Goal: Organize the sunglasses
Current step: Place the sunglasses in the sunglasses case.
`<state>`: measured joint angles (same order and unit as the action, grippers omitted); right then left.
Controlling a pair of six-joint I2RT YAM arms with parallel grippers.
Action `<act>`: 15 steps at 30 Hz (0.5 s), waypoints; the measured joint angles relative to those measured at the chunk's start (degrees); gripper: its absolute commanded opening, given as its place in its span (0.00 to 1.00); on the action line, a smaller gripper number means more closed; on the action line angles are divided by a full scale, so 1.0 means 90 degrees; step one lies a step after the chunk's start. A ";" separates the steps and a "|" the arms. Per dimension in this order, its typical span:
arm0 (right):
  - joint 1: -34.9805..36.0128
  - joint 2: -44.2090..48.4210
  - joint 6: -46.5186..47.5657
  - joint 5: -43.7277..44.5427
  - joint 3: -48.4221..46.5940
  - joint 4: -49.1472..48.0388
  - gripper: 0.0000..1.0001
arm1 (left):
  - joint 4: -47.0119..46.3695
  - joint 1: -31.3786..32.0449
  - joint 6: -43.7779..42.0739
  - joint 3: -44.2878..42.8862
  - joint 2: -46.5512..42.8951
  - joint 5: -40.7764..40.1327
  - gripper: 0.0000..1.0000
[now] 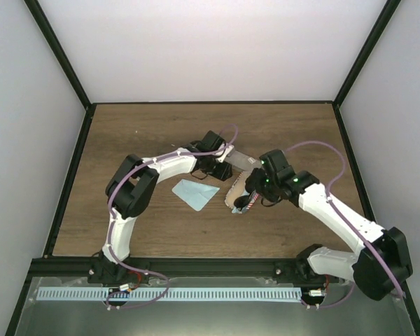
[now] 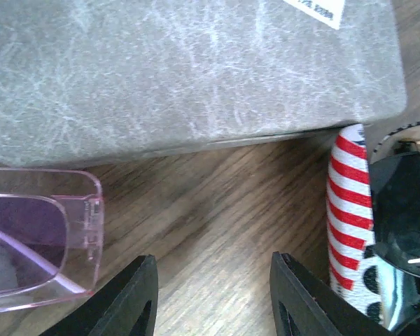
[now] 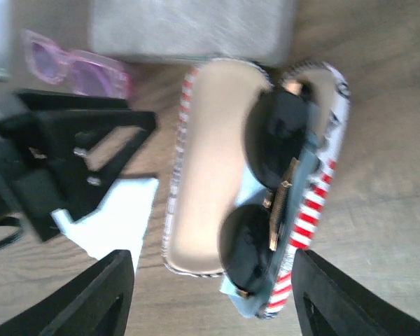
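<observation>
A pair of sunglasses with dark round lenses [image 3: 280, 182] lies in one half of an open red-and-white striped case [image 3: 203, 175], on a light blue cloth. My right gripper [image 3: 213, 280] hangs open just above the case's near end, its fingers wider than the case and touching nothing. A second pair of sunglasses, pink-framed with purple lenses [image 2: 35, 238], lies on the wood in front of a grey case [image 2: 196, 70]. My left gripper [image 2: 211, 260] stands open over bare wood between the pink pair and the striped case [image 2: 346, 203], holding nothing.
Another light blue cloth [image 1: 196, 192] lies flat to the left of the striped case [image 1: 234, 190]. The grey case [image 1: 241, 159] sits shut just behind. Both arms meet near the table's middle, the left gripper [image 1: 220, 169] close to the right gripper [image 1: 246, 203].
</observation>
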<state>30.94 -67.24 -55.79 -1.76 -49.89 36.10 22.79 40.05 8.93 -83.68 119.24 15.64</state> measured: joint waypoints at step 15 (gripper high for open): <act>-0.0563 -0.0321 -0.0270 -0.0454 0.0903 -0.0304 0.70 | 0.0219 0.0015 0.0005 0.0044 0.0138 0.0270 0.43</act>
<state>25.87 -70.13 -58.22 -5.85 -41.76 33.36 24.75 40.18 8.97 -83.29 120.49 18.06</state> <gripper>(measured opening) 0.634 0.434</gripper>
